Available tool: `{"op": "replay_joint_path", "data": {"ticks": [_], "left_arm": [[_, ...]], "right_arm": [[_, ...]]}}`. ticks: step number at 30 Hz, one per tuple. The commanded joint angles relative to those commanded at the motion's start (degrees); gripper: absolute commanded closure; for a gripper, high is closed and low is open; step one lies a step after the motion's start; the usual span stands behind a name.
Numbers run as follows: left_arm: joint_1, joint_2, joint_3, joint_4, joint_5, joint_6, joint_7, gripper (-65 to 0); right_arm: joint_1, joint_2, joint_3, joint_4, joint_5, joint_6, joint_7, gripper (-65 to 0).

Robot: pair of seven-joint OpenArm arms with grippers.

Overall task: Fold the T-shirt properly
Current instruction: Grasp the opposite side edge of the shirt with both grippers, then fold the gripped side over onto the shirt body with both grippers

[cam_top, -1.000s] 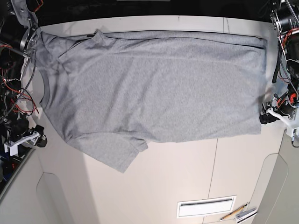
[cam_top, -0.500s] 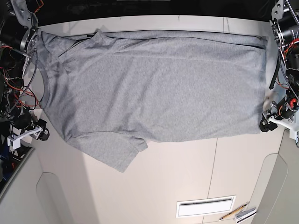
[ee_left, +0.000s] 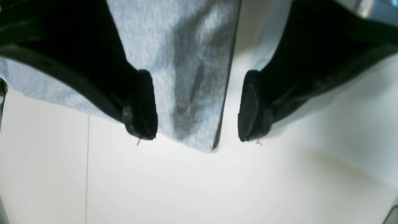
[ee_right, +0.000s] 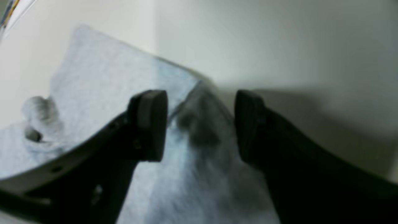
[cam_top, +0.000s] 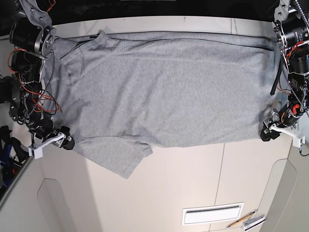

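With the T-shirt [cam_top: 164, 92] spread flat on the table [cam_top: 193, 179], I keep the left gripper [ee_left: 197, 109] and right gripper [ee_right: 199, 124] open over its near corners, and would close both together, so the fold stays straight.

- A pale cream, smooth-topped table [cam_top: 183, 183] with thin seam lines carries everything.
- A large heather-grey cotton T-shirt [cam_top: 164, 92] lies spread flat along the far edge, plain side up, one short sleeve pointing toward the near left.
- A white rectangular slotted plate [cam_top: 212, 214] lies near the near right corner, small pencil-like items [cam_top: 246, 220] just beside it.
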Motion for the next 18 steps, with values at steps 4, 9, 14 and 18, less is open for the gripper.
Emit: {"op": "replay_joint_path", "data": {"ticks": [4, 9, 14, 18], "left_arm": [[-0.2, 0.0, 0.0, 0.0, -0.4, -0.4, 1.4, -43.9], [-0.5, 0.0, 0.0, 0.0, -0.3, -2.2, 2.2, -19.0], [-1.0, -0.5, 0.0, 0.3, -0.3, -2.2, 1.8, 0.0], [-1.7, -1.7, 0.0, 1.3, -2.1, -2.2, 3.1, 0.0]], "right_arm": [[0.0, -1.1, -2.5, 0.0, -0.2, 0.42, 0.0, -29.6], [0.0, -1.0, -3.2, 0.0, -0.2, 0.44, 0.0, -8.0], [0.0, -0.9, -3.2, 0.0, -0.3, 1.14, 0.0, 0.0], [0.2, -0.9, -3.2, 1.1, 0.0, 2.4, -0.2, 0.0]]}}
